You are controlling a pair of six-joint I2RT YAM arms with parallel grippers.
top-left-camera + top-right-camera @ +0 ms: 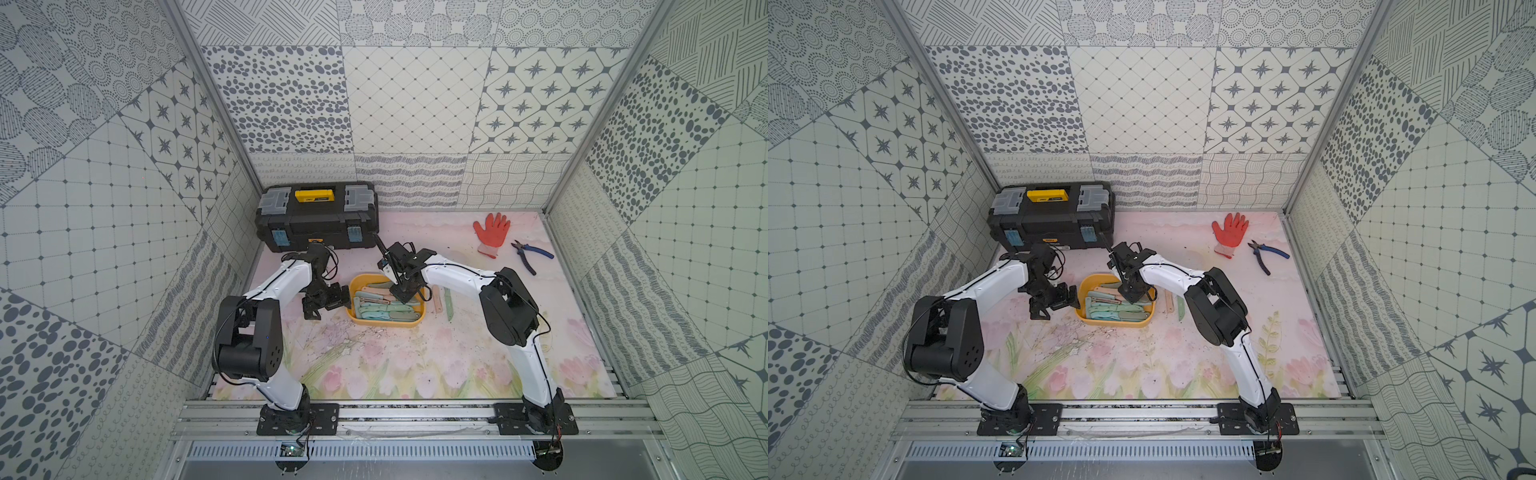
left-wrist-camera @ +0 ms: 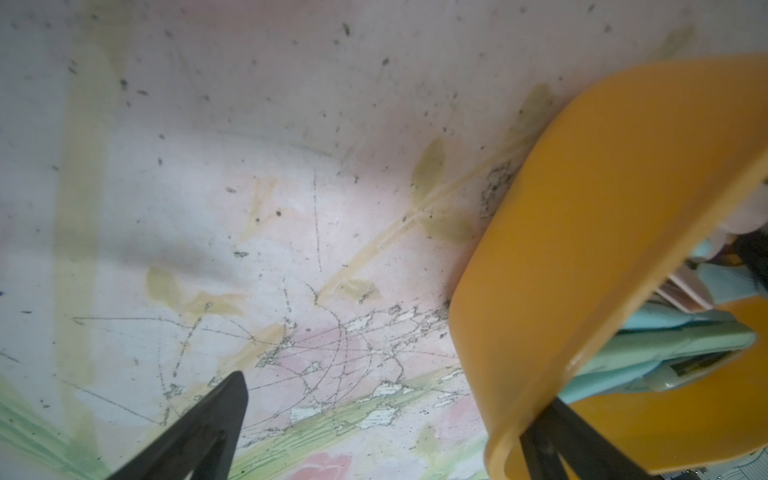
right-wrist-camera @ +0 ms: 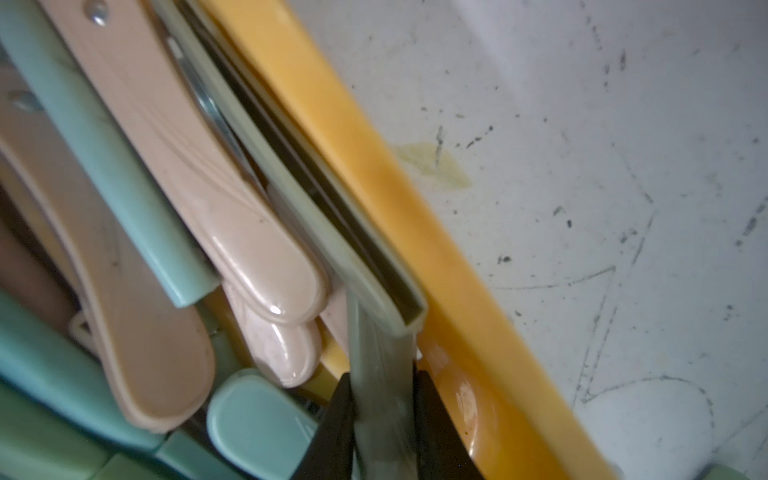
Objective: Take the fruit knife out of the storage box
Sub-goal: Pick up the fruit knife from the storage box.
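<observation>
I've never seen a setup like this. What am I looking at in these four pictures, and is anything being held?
Two white-and-black robot arms, the left arm and the right arm, are bolted to a rail at the edge of a flowered mat. The two wide pictures come from one overhead camera pair. The two close-ups come from a camera on each wrist.

On the mat are a yellow storage box full of pastel folding knives, a black toolbox, a red glove, blue pliers and two knives beside the box.

In the right wrist view, the right tool pinches a grey-green knife lying along the box's wall. The left tool is open and holds nothing; it appears to straddle the box's end wall.
</observation>
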